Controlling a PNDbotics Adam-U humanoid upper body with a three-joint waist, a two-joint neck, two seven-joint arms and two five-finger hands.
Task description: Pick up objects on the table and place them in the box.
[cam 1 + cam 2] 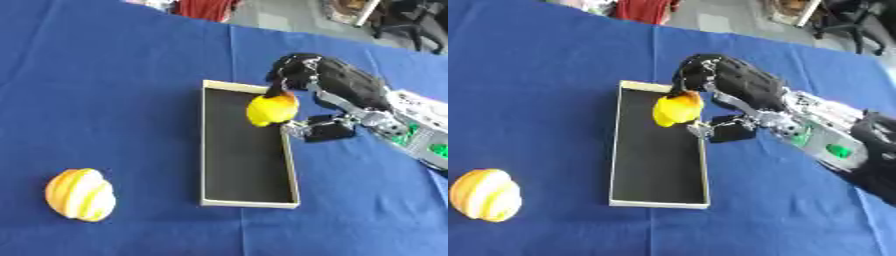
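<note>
Across the whole view spreads the blue tablecloth [105,100], lying askew, and on it, near the middle, sits the box [247,202]: a long, shallow tray with pale cream walls and a black floor, with nothing lying on that floor. From the right side my right arm [833,137] comes in, black shell and silver joints, with a green mark on the forearm. At its end my right hand [328,80] hangs over the box's far right corner, fingers [289,67] curled down from above and the thumb [328,129] just beside the box's right wall. Pinched between them I hold a yellow fruit [272,109] with an orange blush on its upper part; it hangs above the far end of the box's black floor, close against the right wall, and I cannot tell whether it touches the rim. Well apart, near the lower left corner on the cloth, lies a rounded yellow-and-white striped object [80,195], untouched.
</note>
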